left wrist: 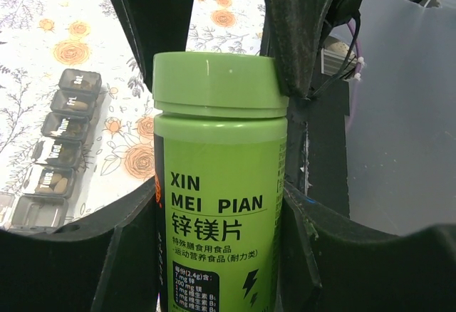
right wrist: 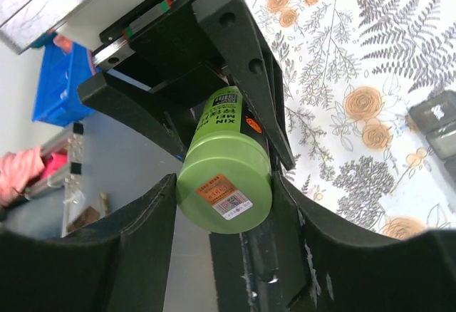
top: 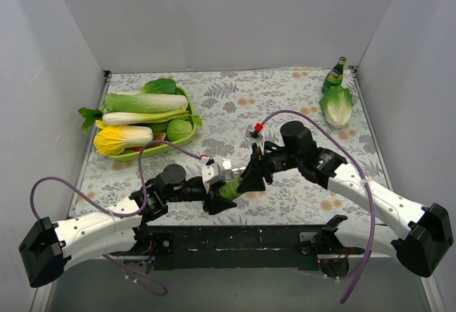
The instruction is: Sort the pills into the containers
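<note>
- The pill bottle (left wrist: 217, 184) is held in the air between both arms; the left gripper (left wrist: 217, 216) is clamped round its body, probably to steady it while the lid (left wrist: 217, 80) is twisted off.
- The right gripper (right wrist: 224, 187) sits over the lid end; its jaws seem pressed to both sides of the lid, though the contact is hard to see.
- The pill box (left wrist: 60, 148) lies on the flowered cloth (top: 235, 98) just beside and below the bottle; its end flap looks open, which would allow filling.
- Well left of the bottle is a tray of greens (top: 135, 157); far right of it are a glass bottle (top: 335, 75) and a cabbage (top: 337, 105); neither is in the way.
</note>
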`<state>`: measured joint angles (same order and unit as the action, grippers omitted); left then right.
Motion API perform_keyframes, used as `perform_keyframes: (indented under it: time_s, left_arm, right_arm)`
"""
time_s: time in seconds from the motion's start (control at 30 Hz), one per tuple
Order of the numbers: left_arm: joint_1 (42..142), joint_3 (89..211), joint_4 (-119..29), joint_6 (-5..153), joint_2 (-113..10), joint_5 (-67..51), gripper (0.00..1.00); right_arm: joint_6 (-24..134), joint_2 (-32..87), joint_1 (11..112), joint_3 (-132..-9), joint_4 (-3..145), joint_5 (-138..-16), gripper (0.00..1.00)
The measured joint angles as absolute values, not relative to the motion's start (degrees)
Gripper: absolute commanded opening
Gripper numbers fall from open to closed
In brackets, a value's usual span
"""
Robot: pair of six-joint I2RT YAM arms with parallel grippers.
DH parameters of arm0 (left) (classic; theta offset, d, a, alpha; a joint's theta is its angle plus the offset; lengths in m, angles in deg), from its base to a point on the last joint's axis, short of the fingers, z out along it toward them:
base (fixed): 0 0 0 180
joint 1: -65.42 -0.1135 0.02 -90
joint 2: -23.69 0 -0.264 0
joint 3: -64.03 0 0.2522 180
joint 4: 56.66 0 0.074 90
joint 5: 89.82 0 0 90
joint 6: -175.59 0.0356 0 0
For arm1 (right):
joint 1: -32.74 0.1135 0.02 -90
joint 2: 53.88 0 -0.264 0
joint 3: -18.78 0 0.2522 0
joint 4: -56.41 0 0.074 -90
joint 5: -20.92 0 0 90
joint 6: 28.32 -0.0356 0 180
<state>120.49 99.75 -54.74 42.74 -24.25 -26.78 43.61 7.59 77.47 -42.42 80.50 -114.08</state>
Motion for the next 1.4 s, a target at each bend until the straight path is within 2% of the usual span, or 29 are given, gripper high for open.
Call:
perform_keyframes:
  time_s: [0.13, 0.23, 0.47, 0.57, 0.7, 0.83, 1.1, 1.2, 1.3, 1.33, 1.4]
  left_arm:
    - [120.5, 99.5, -54.7, 42.9, -24.0, -27.3, 0.00]
    - [120.5, 99.2, -54.9, 43.1, -23.3, -28.3, 0.00]
    - [120.7, 99.2, -53.8, 43.9, -23.2, -30.6, 0.00]
    - [120.6, 99.2, -52.3, 44.2, -23.2, -30.6, 0.00]
    - [120.6, 98.9, -51.6, 44.3, -23.2, -30.5, 0.00]
    - [120.7, 98.9, -52.2, 44.5, -23.3, -30.8, 0.00]
    - [120.7, 98.9, -54.6, 44.9, -23.8, -31.9, 0.00]
    - [120.9, 98.9, -55.4, 44.9, -24.4, -32.5, 0.00]
    - [120.9, 98.9, -56.2, 44.7, -25.4, -33.2, 0.00]
    - [120.9, 98.9, -56.4, 44.6, -25.6, -33.4, 0.00]
    - [120.9, 98.9, -56.7, 44.2, -25.9, -33.8, 0.00]
  right_arm:
    - [51.5, 7.9, 78.3, -43.3, 81.2, -116.1, 0.01]
    - [63.5, 8.1, 79.1, -44.5, 82.5, -119.4, 0.01]
    - [111.9, 8.9, 79.6, -46.1, 92.2, -130.5, 0.01]
    - [132.4, 12.7, 79.7, -49.7, 102.3, -131.8, 0.01]
    - [151.4, 13.5, 80.2, -50.4, 109.5, -131.0, 0.01]
    - [161.5, 13.5, 80.5, -51.5, 114.0, -130.3, 0.01]
    - [171.0, 13.4, 80.7, -54.2, 120.5, -129.0, 0.04]
    - [172.4, 13.2, 80.8, -54.4, 121.6, -128.8, 0.08]
    - [172.7, 13.2, 80.8, -54.3, 122.2, -128.9, 0.18]
    - [172.1, 13.2, 80.8, -54.3, 122.2, -129.0, 0.39]
    - [169.2, 13.1, 80.8, -54.1, 121.4, -129.4, 0.55]
